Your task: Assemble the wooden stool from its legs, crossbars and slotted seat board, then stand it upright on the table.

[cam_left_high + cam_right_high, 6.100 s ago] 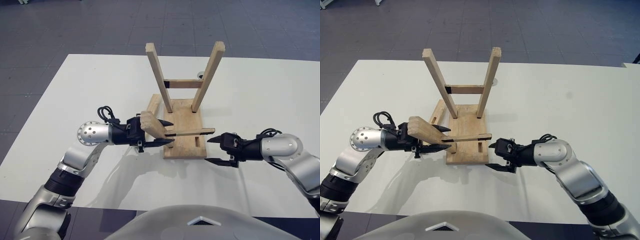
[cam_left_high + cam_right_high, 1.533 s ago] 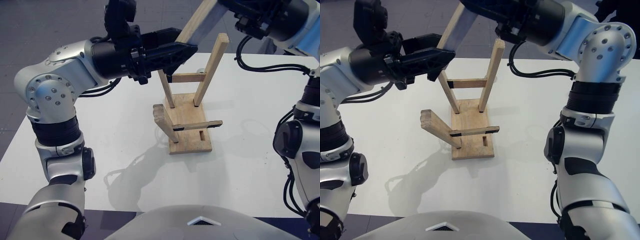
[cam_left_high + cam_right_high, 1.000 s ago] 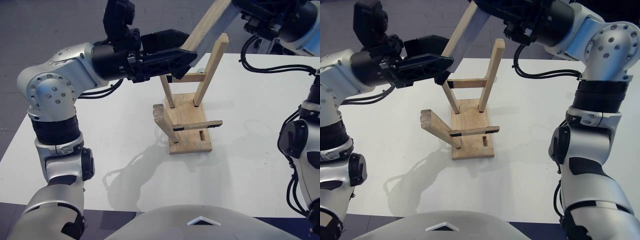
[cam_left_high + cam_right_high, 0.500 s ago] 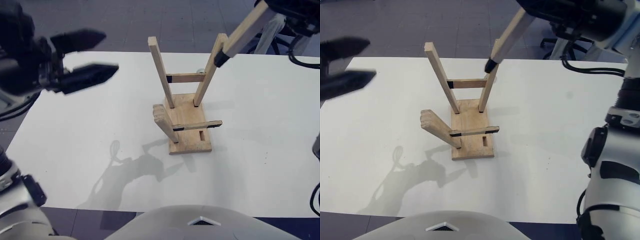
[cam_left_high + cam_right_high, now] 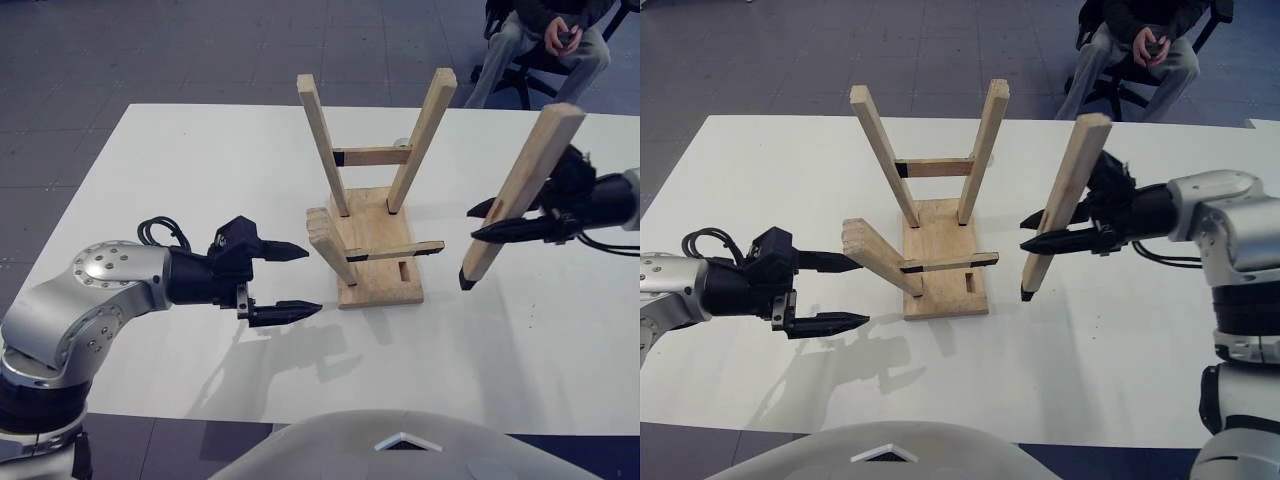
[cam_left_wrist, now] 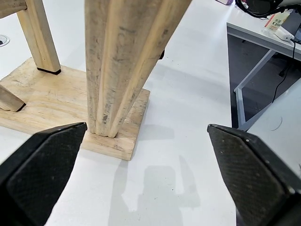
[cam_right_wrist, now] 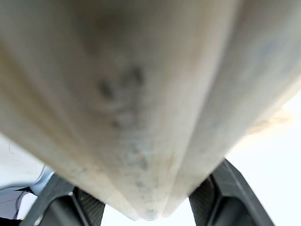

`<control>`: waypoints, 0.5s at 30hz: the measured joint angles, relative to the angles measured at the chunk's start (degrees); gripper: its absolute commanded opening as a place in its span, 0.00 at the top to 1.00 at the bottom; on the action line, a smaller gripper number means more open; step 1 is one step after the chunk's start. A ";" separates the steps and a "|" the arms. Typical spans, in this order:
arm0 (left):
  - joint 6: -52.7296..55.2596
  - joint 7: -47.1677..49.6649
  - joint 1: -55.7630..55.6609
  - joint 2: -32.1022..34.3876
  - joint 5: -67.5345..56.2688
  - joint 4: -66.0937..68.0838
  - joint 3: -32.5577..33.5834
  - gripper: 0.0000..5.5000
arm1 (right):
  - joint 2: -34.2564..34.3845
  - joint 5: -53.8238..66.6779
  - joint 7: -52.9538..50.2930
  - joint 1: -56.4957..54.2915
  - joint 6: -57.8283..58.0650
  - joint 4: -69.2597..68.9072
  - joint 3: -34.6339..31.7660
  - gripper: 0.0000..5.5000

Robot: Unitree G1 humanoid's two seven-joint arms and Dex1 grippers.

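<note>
Leftward of the right gripper [image 5: 472, 225], across the white table [image 5: 180, 170], lies the seat board [image 5: 375, 288]. It clamps the fourth leg [image 5: 525, 175], long axis steeply tilted, foot low just beside the board's right edge; the board's empty slot [image 5: 402, 270] sits slightly farther left. Farther off, the left gripper [image 5: 310, 280] hangs open beside the leaning leg [image 5: 328, 245].

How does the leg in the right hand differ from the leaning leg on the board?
The held leg is steeply tilted, clamped in the right hand beside the seat board; the leaning leg meets the board and tilts sharply left. The leaning leg carries a crossbar; the held leg has none. Both are pale square wooden sticks.
</note>
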 measured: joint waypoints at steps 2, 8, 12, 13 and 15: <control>0.16 0.00 -0.84 0.09 0.03 0.34 -0.91 0.14 | 2.68 0.26 -2.26 0.66 0.05 -1.88 0.21 0.63; 0.16 0.14 -1.73 0.12 0.80 1.40 -2.29 0.14 | 8.68 1.27 -7.83 0.68 1.91 -5.97 0.41 0.63; 0.01 0.71 -1.94 0.10 1.29 1.72 -2.74 0.14 | 10.49 2.72 -9.96 1.12 3.36 -7.54 0.42 0.63; -0.02 0.99 -1.98 0.10 1.42 1.95 -2.75 0.14 | 11.10 2.75 -10.53 1.30 3.56 -7.79 0.51 0.63; -0.12 1.18 -2.09 0.12 2.43 3.00 -2.76 0.14 | 12.37 2.91 -11.81 1.56 4.08 -8.92 1.30 0.63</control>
